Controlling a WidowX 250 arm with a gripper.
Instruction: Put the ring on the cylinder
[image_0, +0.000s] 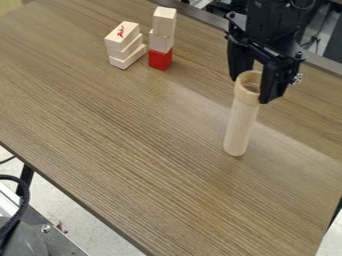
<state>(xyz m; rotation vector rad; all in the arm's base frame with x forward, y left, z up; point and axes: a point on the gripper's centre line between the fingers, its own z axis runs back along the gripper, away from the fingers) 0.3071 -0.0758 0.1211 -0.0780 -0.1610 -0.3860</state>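
On the left of the table (133, 130), a stack of pale blocks (123, 42) has a red mark on top. Just right of it, a second stack (161, 37) has two pale blocks above a red one. Farther right, the light wooden cylinder (240, 127) stands upright, the ring (246, 94) around its top. The black gripper (250, 89) hangs over it from the top edge, fingers parted by the ring's width and closed on its opposite sides.
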